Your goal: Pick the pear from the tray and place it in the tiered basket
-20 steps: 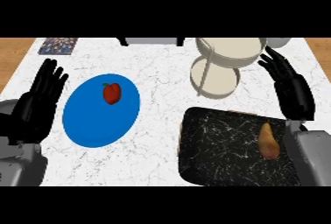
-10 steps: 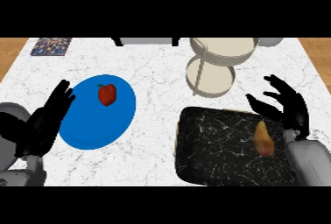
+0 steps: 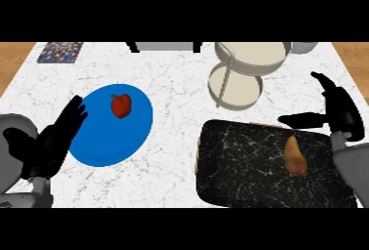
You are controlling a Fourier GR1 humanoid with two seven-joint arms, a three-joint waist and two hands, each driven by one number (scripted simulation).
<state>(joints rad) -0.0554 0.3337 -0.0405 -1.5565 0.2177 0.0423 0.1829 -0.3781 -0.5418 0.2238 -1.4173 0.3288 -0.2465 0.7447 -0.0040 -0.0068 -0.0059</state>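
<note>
Blue plate (image 3: 108, 141) — red fruit (image 3: 121, 105) — beside tray (image 3: 238, 168)

We see a counter (image 3: 180, 78) that looks like smooth white marble with faint grey veins. The tray (image 3: 238, 171) looks like black stone shot with white veins. The blue plate (image 3: 101, 146) is smooth and evenly matt, and the cream tiered basket (image 3: 238, 90) is smooth too. The pear (image 3: 293, 156) has a dull yellow-brown skin. Past the counter we see wood-grained strips (image 3: 16, 61). The left hand (image 3: 52, 141) and right hand (image 3: 340, 110) look matt black.
</note>
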